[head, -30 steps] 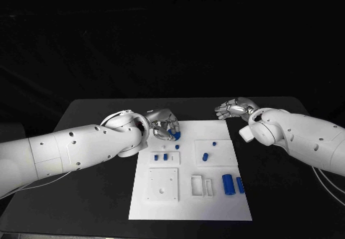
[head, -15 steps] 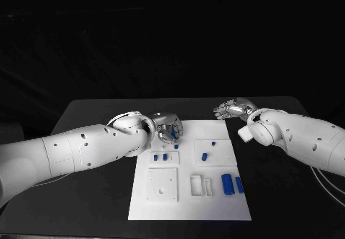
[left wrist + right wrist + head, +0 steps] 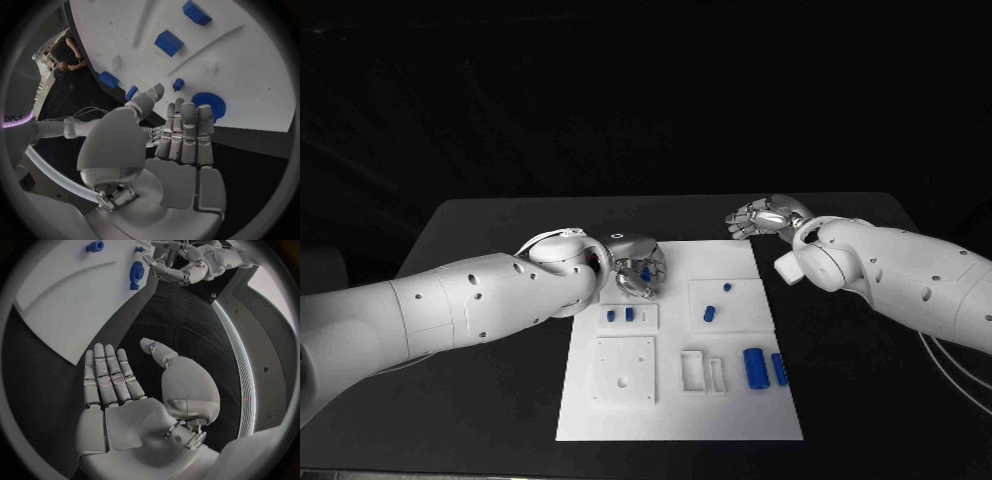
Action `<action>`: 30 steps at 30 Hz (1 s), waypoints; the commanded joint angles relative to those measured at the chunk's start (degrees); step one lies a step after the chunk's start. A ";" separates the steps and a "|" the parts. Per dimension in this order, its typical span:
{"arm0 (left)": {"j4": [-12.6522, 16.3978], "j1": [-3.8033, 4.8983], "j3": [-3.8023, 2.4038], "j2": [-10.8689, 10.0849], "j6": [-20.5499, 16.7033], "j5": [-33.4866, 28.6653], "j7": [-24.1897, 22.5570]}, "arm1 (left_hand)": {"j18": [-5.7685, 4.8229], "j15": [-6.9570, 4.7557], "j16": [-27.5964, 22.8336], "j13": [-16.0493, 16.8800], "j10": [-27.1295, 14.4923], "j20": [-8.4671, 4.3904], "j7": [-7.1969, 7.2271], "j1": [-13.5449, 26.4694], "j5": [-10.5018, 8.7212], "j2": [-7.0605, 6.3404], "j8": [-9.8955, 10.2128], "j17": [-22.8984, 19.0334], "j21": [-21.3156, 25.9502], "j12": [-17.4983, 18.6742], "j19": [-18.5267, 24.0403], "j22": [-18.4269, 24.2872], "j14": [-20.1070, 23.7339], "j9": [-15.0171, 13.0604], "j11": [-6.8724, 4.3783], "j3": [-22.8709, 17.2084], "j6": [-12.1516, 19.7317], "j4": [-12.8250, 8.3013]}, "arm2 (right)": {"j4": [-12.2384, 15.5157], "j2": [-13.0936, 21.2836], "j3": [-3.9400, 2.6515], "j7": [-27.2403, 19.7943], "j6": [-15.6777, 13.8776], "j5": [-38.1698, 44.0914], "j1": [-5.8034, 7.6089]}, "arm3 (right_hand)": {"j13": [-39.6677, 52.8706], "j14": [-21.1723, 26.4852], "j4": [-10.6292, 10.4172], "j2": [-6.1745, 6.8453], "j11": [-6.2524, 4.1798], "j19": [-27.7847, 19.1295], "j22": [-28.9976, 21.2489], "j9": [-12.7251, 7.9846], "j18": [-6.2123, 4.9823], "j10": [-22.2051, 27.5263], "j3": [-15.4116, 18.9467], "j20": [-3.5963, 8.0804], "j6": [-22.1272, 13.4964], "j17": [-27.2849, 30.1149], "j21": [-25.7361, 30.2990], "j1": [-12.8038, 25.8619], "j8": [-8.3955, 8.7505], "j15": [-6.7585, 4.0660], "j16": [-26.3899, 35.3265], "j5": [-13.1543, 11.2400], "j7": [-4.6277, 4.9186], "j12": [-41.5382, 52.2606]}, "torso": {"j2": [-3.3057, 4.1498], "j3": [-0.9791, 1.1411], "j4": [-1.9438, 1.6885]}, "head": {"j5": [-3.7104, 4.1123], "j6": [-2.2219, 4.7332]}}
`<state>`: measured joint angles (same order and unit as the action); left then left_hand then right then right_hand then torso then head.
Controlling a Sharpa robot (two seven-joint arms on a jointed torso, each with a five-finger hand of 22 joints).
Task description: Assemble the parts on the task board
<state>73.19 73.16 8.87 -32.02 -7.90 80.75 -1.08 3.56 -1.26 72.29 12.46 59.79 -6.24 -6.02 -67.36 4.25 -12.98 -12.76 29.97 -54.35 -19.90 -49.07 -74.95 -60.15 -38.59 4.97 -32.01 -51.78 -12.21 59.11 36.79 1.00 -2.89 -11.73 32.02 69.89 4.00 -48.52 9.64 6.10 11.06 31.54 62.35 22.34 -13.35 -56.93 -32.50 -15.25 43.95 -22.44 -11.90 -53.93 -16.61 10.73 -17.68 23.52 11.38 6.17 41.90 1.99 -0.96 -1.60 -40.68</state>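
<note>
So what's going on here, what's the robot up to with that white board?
The robot is assembling small blue parts on the white task board. Its left hand hovers over the board's far left corner, fingers apart above a blue gear-like part, holding nothing. Its right hand hangs open over the black table beyond the board's far right corner. Other blue parts lie or stand on the board.
</note>
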 commanded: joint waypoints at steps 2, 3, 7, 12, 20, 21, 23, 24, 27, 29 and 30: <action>-1.00 -0.20 0.33 0.82 2.01 1.44 -0.92 | 1.99 -0.05 0.64 -0.06 0.33 -0.73 -0.16 0.53 -0.17 0.25 0.13 0.17 -0.36 0.25 -0.70 -0.29 -0.70 0.11 0.14 -0.06 0.21 0.65 | 0.07 -0.10 -0.03 -0.75 0.41 0.05 -0.02 | -0.03 0.54 0.27 -0.16 0.11 -0.19 0.06 -0.05 -1.01 -0.12 0.12 -0.33 -0.27 0.06 0.23 0.47 -0.40 -0.01 -0.35 0.23 1.26 -0.31 | -0.02 0.04 0.02 | -0.12 -0.02; -1.26 -0.23 0.49 0.96 2.13 1.44 -1.02 | 2.02 -0.06 0.70 -0.05 0.35 -0.75 -0.18 0.49 -0.14 0.31 0.12 0.19 -0.39 0.25 -0.73 -0.31 -0.73 0.12 0.13 -0.09 0.19 0.68 | 0.07 -0.10 -0.03 -0.74 0.43 0.05 -0.03 | -0.03 0.54 0.28 -0.17 0.11 -0.19 0.06 -0.05 -1.01 -0.12 0.12 -0.33 -0.28 0.06 0.23 0.47 -0.40 -0.01 -0.35 0.23 1.26 -0.31 | -0.02 0.04 0.03 | -0.09 -0.08; -1.85 -0.64 0.88 1.18 1.80 1.43 -1.41 | 2.06 -0.08 0.80 -0.04 0.41 -0.76 -0.22 0.48 -0.09 0.47 0.06 0.24 -0.44 0.25 -0.80 -0.36 -0.77 0.15 0.11 -0.12 0.10 0.80 | 0.03 -0.16 -0.03 -0.75 0.51 0.04 -0.09 | -0.03 0.54 0.28 -0.17 0.11 -0.19 0.06 -0.05 -1.01 -0.12 0.12 -0.33 -0.28 0.06 0.23 0.47 -0.41 -0.01 -0.35 0.23 1.26 -0.31 | -0.02 0.02 0.05 | -0.12 -0.16; -2.85 -1.01 0.91 1.56 1.75 1.44 -1.29 | 2.14 -0.20 1.01 0.03 0.66 -0.80 -0.04 0.61 0.04 1.71 -0.13 0.31 -0.50 0.21 -0.89 -0.47 -0.76 0.25 -0.03 -0.34 -0.24 1.40 | 0.05 -0.17 -0.03 -0.74 0.56 0.02 -0.12 | -0.04 0.54 0.28 -0.16 0.12 -0.19 0.06 -0.06 -1.01 -0.13 0.14 -0.34 -0.28 0.06 0.24 0.50 -0.41 -0.01 -0.36 0.23 1.26 -0.32 | -0.04 0.07 0.01 | -0.11 -0.22; -4.18 -1.28 0.92 1.83 1.43 1.44 -1.19 | 2.27 -0.33 1.52 0.15 1.08 -0.94 -0.49 -0.65 0.50 4.23 -0.37 0.47 -0.70 0.18 -1.09 -0.74 -0.95 0.60 -0.15 -0.87 -0.74 0.87 | 0.04 -0.11 -0.03 -0.78 0.61 -0.02 -0.13 | -0.04 0.54 0.27 -0.14 0.12 -0.19 0.08 -0.07 -1.01 -0.13 0.22 -0.36 -0.29 0.08 0.26 0.60 -0.42 0.00 -0.37 0.23 1.27 -0.32 | -0.02 0.04 0.03 | 0.05 -0.22; -4.20 -1.29 0.92 1.85 1.46 1.44 -1.22 | 2.28 -0.35 1.60 0.16 1.14 -0.95 -0.52 -0.72 0.59 4.50 -0.37 0.49 -0.75 0.18 -1.15 -0.77 -1.02 0.66 -0.17 -0.87 -0.76 0.80 | 0.07 -0.08 -0.03 -0.77 0.64 -0.02 -0.13 | -0.04 0.54 0.27 -0.13 0.12 -0.19 0.08 -0.08 -1.01 -0.13 0.23 -0.36 -0.29 0.09 0.26 0.61 -0.42 0.00 -0.38 0.23 1.27 -0.32 | -0.01 0.05 0.02 | 0.04 -0.21; -4.20 -1.32 0.92 1.89 1.65 1.43 -1.26 | 2.29 -0.39 1.68 0.23 1.39 -0.97 -0.60 -0.77 0.66 4.83 -0.43 0.51 -0.80 0.07 -1.21 -0.81 -1.07 0.71 -0.22 -0.86 -0.89 0.69 | 0.07 -0.08 -0.03 -0.77 0.72 -0.02 -0.13 | -0.04 0.55 0.27 -0.13 0.12 -0.19 0.09 -0.08 -1.01 -0.13 0.24 -0.36 -0.29 0.09 0.26 0.63 -0.42 0.00 -0.38 0.24 1.27 -0.32 | 0.00 0.05 0.01 | 0.03 -0.20; -4.20 -1.35 0.92 1.89 1.71 1.41 -1.38 | 2.29 -0.44 1.73 0.28 1.55 -0.98 -0.61 -0.80 0.69 5.04 -0.46 0.53 -0.83 -0.01 -1.24 -0.83 -1.10 0.74 -0.28 -0.86 -0.95 0.64 | 0.05 -0.09 -0.03 -0.76 0.73 -0.04 -0.13 | -0.04 0.54 0.27 -0.13 0.12 -0.19 0.09 -0.08 -1.01 -0.13 0.25 -0.37 -0.29 0.09 0.26 0.63 -0.42 0.00 -0.38 0.24 1.27 -0.32 | 0.00 0.05 0.01 | 0.03 -0.20; -4.09 -1.44 0.93 1.91 1.88 1.35 -1.34 | 2.28 -0.94 2.01 0.62 2.90 -1.16 -1.05 -0.62 0.76 5.62 -1.11 0.60 -1.03 -0.65 -1.42 -0.93 -1.30 0.75 -0.84 -0.66 -2.30 0.45 | 0.14 -0.13 -0.03 -0.70 0.72 -0.04 -0.13 | -0.04 0.56 0.22 -0.01 0.13 -0.20 0.11 -0.11 -1.01 -0.12 0.41 -0.38 -0.30 0.12 0.31 0.87 -0.44 0.01 -0.40 0.54 1.28 -0.34 | -0.02 0.06 -0.01 | 0.11 -0.32; -3.96 -1.57 0.92 1.78 2.14 1.35 -1.24 | 2.27 -1.19 2.19 0.69 3.25 -1.32 -1.01 -0.66 0.81 5.83 -1.23 0.65 -1.15 -0.74 -1.55 -0.97 -1.48 0.85 -1.05 -0.67 -2.70 0.27 | 0.23 -0.15 -0.03 -0.70 0.79 -0.04 -0.13 | -0.04 0.61 0.31 -0.03 0.13 -0.17 0.21 -0.17 -1.06 -0.12 0.86 -0.39 -0.35 0.21 0.40 1.28 -0.52 0.01 -0.50 2.40 1.27 -0.37 | 0.00 0.06 0.03 | 0.08 -0.39; -4.00 -1.58 0.92 1.78 2.14 1.35 -1.22 | 2.28 -1.30 2.38 0.74 3.55 -1.41 -1.02 -0.69 0.83 5.98 -1.32 0.73 -1.27 -0.85 -1.67 -1.01 -1.66 0.89 -1.16 -0.67 -2.99 0.18 | 0.23 -0.16 -0.03 -0.69 0.82 -0.04 -0.13 | -0.04 0.62 0.43 -0.11 0.12 -0.18 0.26 -0.20 -1.08 -0.14 1.15 -0.40 -0.37 0.24 0.45 1.43 -0.56 0.01 -0.55 3.02 1.28 -0.37 | 0.01 0.05 0.03 | 0.07 -0.39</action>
<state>69.23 72.00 9.55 -30.25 -7.09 81.55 -2.55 4.02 -2.31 74.33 13.19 63.00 -6.55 -7.03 -68.13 4.71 -7.63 -13.74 30.64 -55.45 -20.44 -50.41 -74.92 -61.62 -37.74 3.83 -32.67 -54.32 -11.62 59.21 36.69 1.00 -2.99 -11.67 32.00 69.79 4.00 -48.11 10.05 6.17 11.06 31.54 62.56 22.19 -13.35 -56.93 -31.61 -15.25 43.95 -22.25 -11.68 -53.07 -16.80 10.74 -17.96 26.02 11.37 6.17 41.88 2.05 -0.94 -1.51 -41.02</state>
